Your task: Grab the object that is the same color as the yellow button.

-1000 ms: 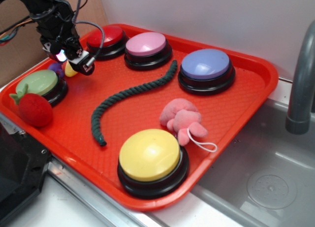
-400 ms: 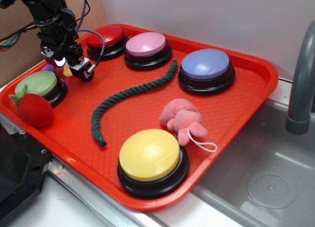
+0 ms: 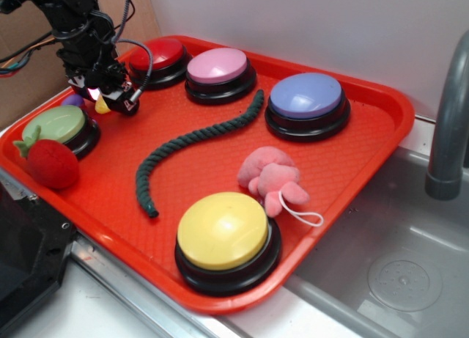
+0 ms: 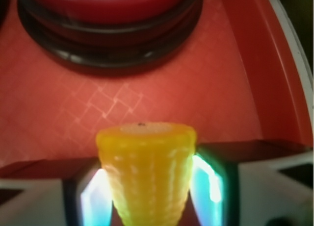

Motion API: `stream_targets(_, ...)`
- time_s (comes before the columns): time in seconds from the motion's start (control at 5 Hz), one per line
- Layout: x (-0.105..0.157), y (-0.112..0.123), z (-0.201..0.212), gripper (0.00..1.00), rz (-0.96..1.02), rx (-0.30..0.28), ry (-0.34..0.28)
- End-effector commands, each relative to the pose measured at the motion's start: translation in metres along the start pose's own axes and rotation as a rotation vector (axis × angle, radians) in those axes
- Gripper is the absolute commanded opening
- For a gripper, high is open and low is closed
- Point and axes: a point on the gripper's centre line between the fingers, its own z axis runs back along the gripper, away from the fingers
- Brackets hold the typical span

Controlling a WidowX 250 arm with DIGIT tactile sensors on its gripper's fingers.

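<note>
The corn cob (image 4: 147, 174) looks like glossy yellow plastic with ridged kernel rows. The tray (image 3: 352, 155) is red plastic with a fine diamond-textured face. The yellow button (image 3: 222, 230) has a smooth, softly shiny plastic dome on a glossy black base. The rope (image 3: 198, 147) is rough twisted green cord, the pink toy (image 3: 270, 177) soft fuzzy cloth, the strawberry (image 3: 51, 162) matt felt

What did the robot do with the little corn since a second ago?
The tool moved slightly down, and the toy corn cob now sits pinched between its fingers, its wide end toward the red button. The yellow button, green rope, pink plush and strawberry stayed put.
</note>
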Motion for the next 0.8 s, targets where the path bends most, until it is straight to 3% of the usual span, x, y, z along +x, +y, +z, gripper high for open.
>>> stream_targets(0.0,0.01,0.012,0.028,0.0,0.088,-0.048,-0.016)
stream_targets(0.2,0.018,-0.001,0.06,0.0,0.123,-0.043,-0.031)
stream_targets(0.6,0.029,-0.068,0.134,0.0,0.074,-0.169,-0.095)
